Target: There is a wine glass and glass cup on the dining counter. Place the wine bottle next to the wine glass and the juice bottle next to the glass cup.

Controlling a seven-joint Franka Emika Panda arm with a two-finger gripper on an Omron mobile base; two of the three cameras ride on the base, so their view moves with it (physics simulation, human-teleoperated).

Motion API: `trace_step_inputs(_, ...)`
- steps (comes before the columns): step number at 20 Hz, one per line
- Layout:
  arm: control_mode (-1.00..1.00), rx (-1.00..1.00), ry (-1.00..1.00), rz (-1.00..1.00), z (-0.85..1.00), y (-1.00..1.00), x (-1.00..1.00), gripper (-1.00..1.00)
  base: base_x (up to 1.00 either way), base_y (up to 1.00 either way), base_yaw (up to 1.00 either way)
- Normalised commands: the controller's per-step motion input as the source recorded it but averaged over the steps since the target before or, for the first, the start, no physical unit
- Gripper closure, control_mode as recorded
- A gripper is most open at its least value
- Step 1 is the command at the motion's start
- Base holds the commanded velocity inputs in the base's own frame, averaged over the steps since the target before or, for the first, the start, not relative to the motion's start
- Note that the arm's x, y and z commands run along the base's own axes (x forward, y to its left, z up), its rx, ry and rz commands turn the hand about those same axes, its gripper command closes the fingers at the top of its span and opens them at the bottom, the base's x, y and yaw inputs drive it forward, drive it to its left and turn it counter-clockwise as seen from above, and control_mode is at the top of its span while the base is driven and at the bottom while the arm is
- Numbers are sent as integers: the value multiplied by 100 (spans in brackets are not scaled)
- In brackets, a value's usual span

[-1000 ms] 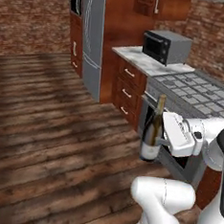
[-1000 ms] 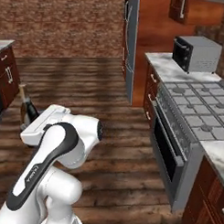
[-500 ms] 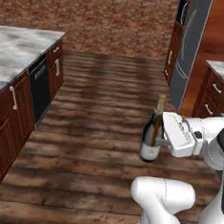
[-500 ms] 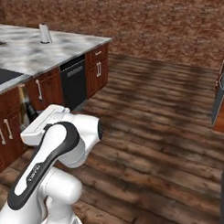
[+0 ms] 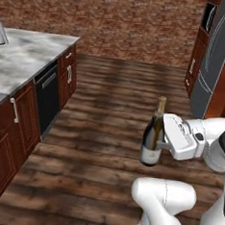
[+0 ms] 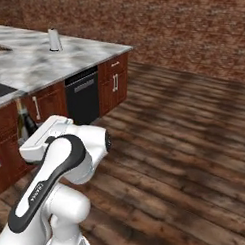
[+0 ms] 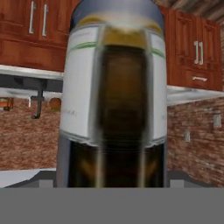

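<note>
The claw [image 5: 164, 142] grips the wine bottle [image 5: 153, 135] by its body, holding it upright in the air over the wooden floor [image 5: 110, 109] — well apart from the marble surface [image 5: 22, 60] on the left. The hand view sits tight against the bottle's pale label [image 7: 78, 87].

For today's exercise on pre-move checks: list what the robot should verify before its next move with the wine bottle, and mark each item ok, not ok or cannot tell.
1. Wine bottle held clear of the floor: ok.
2. Bottle upright, neck up: ok.
3. Gripper at the bottle's body, not its neck: ok.
4. Fingers firmly closed on the bottle: cannot tell, the bottle hides them in the hand view.
5. Wooden floor ahead free of obstacles: ok.
6. Bottle clear of the cabinets beside the base: cannot tell from the right base view.
</note>
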Motion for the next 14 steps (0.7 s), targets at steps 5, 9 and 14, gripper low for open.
trace_step_inputs(5,100,0,0,0,0,0,0,100,100,-49,0)
trace_step_inputs(9,100,0,0,0,0,0,0,100,100,-48,0)
trace_step_inputs(14,100,0,0,0,0,0,0,100,100,-43,0)
